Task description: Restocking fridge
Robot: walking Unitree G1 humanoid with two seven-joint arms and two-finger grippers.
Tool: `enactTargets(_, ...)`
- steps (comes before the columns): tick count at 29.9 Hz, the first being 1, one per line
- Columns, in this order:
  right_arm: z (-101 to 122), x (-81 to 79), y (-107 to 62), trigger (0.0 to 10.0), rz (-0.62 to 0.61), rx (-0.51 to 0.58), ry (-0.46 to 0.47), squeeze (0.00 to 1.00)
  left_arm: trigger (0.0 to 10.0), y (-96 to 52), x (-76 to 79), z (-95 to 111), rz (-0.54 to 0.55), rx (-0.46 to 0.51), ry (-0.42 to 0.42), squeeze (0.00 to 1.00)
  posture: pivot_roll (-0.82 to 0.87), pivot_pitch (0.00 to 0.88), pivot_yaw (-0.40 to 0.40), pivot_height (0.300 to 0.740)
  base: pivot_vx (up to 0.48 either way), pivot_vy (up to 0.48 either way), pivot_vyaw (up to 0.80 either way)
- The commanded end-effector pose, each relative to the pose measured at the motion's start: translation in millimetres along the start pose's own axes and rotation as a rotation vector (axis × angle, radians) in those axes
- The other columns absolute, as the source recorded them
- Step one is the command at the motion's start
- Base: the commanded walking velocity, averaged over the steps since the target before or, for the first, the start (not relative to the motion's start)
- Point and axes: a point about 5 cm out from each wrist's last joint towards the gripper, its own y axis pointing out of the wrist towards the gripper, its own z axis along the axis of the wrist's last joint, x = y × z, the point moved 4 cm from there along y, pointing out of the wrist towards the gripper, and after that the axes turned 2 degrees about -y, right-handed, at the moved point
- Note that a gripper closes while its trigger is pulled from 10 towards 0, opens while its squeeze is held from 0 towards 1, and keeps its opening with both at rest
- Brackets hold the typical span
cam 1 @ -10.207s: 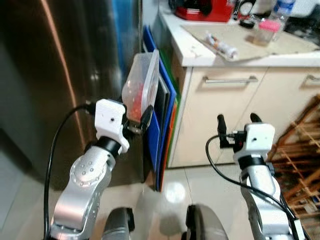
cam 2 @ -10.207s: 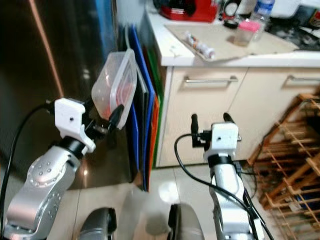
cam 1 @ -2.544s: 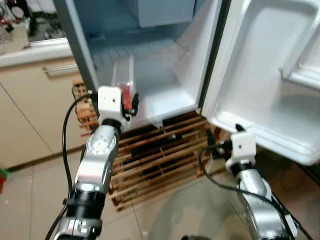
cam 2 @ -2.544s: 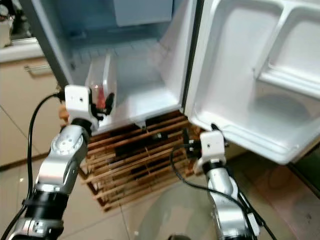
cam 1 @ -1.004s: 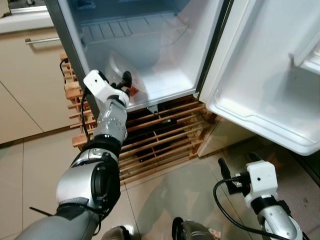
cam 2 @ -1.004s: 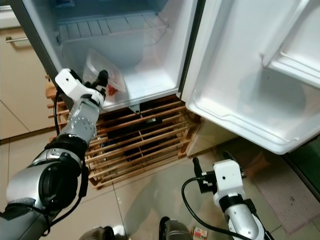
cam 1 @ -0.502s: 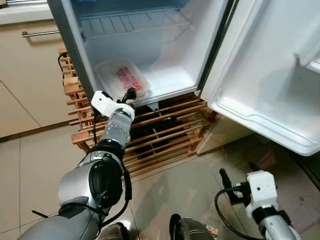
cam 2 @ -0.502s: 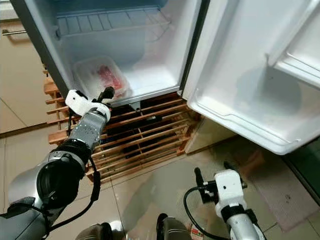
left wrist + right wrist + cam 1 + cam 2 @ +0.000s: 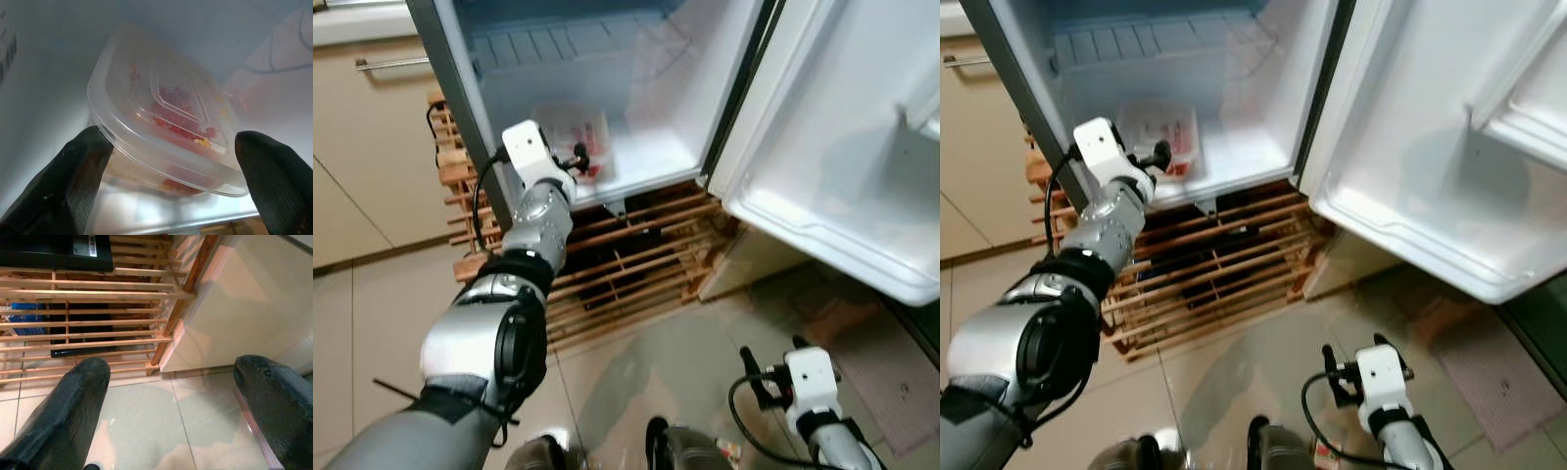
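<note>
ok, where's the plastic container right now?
The plastic container lies on the floor of the open fridge, on its left side. The left gripper is right at its near edge, fingers open on either side.

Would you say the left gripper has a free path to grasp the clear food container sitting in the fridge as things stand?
Probably yes. The left gripper is open right in front of the clear container, one finger to each side of its near end. The fridge door stands wide open and nothing lies between them.
</note>
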Motion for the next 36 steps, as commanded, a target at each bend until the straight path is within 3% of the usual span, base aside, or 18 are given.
enactTargets(1,-12,1.6,-3.7,10.0,-0.008,-0.024,0.006,0.00,10.0,0.4,8.8,1,-0.021,-0.008,-0.046,0.44,-0.25,0.165,-0.062,0.740,0.000,0.000,0.00)
enactTargets(2,-15,1.6,-2.7,10.0,-0.007,-0.032,0.005,0.00,10.0,0.0,6.8,-3,-0.005,-0.023,-0.086,1.00,-0.26,0.164,-0.063,0.740,0.000,0.000,0.00)
enactTargets(4,-20,1.7,-1.7,10.0,-0.007,-0.040,0.004,0.00,10.0,-0.5,4.9,-4,0.010,-0.020,-0.111,1.00,-0.26,0.163,-0.064,0.740,0.000,0.000,0.00)
enactTargets(7,-29,2.9,0.9,10.0,-0.008,-0.057,0.002,0.00,10.0,-2.3,13.6,-5,-0.005,0.003,-0.067,1.00,-0.25,0.159,-0.065,0.740,0.000,0.000,0.00)
enactTargets(9,-30,3.6,2.4,10.0,-0.008,-0.061,0.001,0.00,10.0,-3.4,20.3,-8,-0.028,0.001,-0.027,0.95,-0.25,0.158,-0.067,0.740,0.000,0.000,0.00)
enactTargets(10,-36,6.7,3.9,10.0,-0.006,-0.083,-0.001,0.00,10.0,-7.2,30.5,-21,-0.052,-0.030,0.068,0.00,-0.25,0.158,-0.068,0.740,0.000,0.000,0.00)
enactTargets(13,-48,17.3,-3.0,10.0,-0.011,-0.120,0.002,0.00,10.0,-14.9,40.0,-42,-0.067,-0.071,0.164,0.00,-0.25,0.155,-0.067,0.740,0.000,0.000,0.00)
enactTargets(15,-51,19.8,-5.4,10.0,-0.014,-0.127,0.003,0.00,10.0,-16.7,41.5,-47,-0.068,-0.081,0.168,0.00,-0.24,0.153,-0.066,0.740,0.000,0.000,0.00)
enactTargets(19,-62,29.7,-13.5,10.0,-0.027,-0.162,0.021,0.00,10.0,-32.4,58.0,-73,-0.158,-0.101,0.328,0.00,-0.22,0.142,-0.062,0.740,0.000,0.000,0.00)
enactTargets(20,-64,31.8,-15.0,10.0,-0.028,-0.170,0.024,0.00,10.0,-34.8,55.7,-78,-0.147,-0.111,0.338,0.00,-0.22,0.140,-0.062,0.740,0.000,0.000,0.00)
enactTargets(21,-67,34.7,-17.4,10.0,-0.030,-0.185,0.027,0.00,10.0,-38.4,43.2,-92,-0.094,-0.164,0.351,0.00,-0.22,0.138,-0.061,0.740,0.000,0.000,0.00)
enactTargets(23,-68,35.7,-17.9,10.0,-0.031,-0.191,0.028,0.00,10.0,-39.6,35.6,-97,-0.062,-0.187,0.340,0.00,-0.22,0.135,-0.061,0.740,0.000,0.000,0.00)
enactTargets(24,-68,37.6,-15.8,10.0,-0.033,-0.195,0.029,0.00,10.0,-41.8,24.7,-103,-0.048,-0.207,0.406,0.00,-0.22,0.132,-0.061,0.740,0.000,0.000,0.00)
enactTargets(28,-62,39.1,-7.0,10.0,-0.033,-0.181,0.029,0.00,10.0,-47.4,21.3,-92,-0.087,-0.126,0.479,0.00,-0.21,0.121,-0.059,0.740,0.000,0.000,0.00)
enactTargets(33,-59,43.6,-1.5,10.0,-0.053,-0.183,0.072,0.00,10.0,-81.6,35.3,-58,-0.292,0.101,0.551,0.00,-0.18,0.098,-0.043,0.740,0.000,0.000,0.00)
enactTargets(36,-56,49.1,3.5,10.0,-0.072,-0.176,0.108,0.00,10.0,-109.2,21.5,-37,-0.336,0.199,0.538,0.00,-0.15,0.077,-0.032,0.740,0.000,0.000,0.00)
